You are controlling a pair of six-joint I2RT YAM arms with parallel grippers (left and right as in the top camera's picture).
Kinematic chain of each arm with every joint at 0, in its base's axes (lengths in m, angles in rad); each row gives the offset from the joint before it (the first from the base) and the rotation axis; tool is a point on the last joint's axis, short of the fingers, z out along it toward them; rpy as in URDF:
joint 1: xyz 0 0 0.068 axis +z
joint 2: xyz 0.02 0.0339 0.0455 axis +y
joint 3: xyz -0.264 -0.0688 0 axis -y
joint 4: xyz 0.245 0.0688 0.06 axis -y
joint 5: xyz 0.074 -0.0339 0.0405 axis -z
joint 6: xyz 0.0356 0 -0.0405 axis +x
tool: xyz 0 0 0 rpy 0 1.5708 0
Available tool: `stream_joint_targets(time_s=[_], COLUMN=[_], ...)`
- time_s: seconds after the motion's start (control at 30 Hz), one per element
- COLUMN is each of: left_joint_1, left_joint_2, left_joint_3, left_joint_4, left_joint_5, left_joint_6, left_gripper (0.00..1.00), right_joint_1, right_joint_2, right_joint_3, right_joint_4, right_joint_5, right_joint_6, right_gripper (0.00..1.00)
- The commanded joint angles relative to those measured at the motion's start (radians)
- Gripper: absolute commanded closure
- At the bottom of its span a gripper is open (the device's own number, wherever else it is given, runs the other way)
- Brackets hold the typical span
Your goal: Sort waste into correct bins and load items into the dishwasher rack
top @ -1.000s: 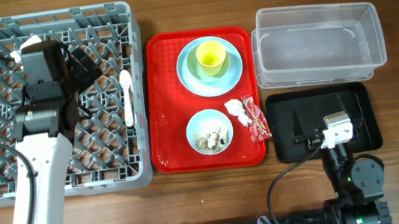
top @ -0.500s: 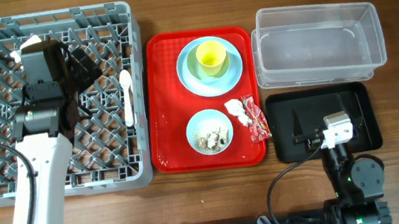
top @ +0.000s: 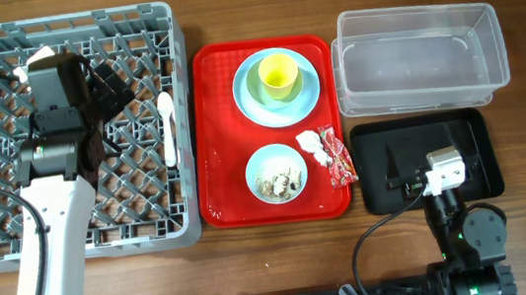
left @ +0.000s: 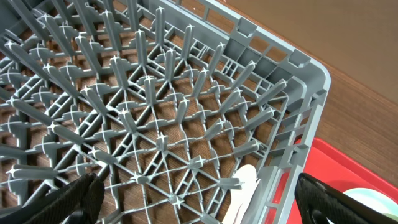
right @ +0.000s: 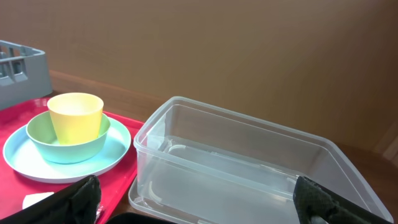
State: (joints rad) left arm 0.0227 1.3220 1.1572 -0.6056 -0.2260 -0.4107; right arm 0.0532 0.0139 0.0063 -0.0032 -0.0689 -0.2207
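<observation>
The grey dishwasher rack (top: pixel 10 196) fills the left. My left gripper (left: pixel 199 208) is open and empty above its right part (top: pixel 115 85). A white spoon (top: pixel 169 128) lies in the rack by its right wall and also shows in the left wrist view (left: pixel 244 185). The fork is not visible. On the red serving tray (top: pixel 227 181) a pale blue plate (top: pixel 250 99) carries a green bowl with a yellow cup (top: pixel 277 72). A small pale blue bowl (top: pixel 276 173) holds food scraps. A white tissue (top: pixel 310 144) and red wrapper (top: pixel 341 160) lie beside it. My right gripper (right: pixel 199 208) is open and empty over the black tray (top: pixel 465 134).
The clear tub (top: pixel 419 57) stands at the back right, directly ahead of my right gripper (right: pixel 249 180). The rack's raised wall (left: pixel 298 124) stands between the left gripper and the red tray. Bare wooden table lies along the front edge.
</observation>
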Motion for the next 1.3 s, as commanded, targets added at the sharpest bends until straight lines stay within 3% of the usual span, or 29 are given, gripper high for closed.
stream_joint_targets(time_s=[0.0, 1.27], left_joint_1=[0.006, 0.006], left_joint_2=[-0.007, -0.007], left_joint_3=[0.018, 0.018], left_joint_4=[0.000, 0.000], left_joint_5=[0.001, 0.002], left_joint_6=[-0.016, -0.016], left_gripper=[0.00, 0.00], right_joint_1=[-0.002, -0.002], right_joint_2=[0.000, 0.000], right_joint_3=[0.000, 0.000], right_joint_4=[0.003, 0.026], right_joint_5=[0.009, -0.022], right_joint_6=[0.012, 0.012], right_gripper=[0.00, 0.00])
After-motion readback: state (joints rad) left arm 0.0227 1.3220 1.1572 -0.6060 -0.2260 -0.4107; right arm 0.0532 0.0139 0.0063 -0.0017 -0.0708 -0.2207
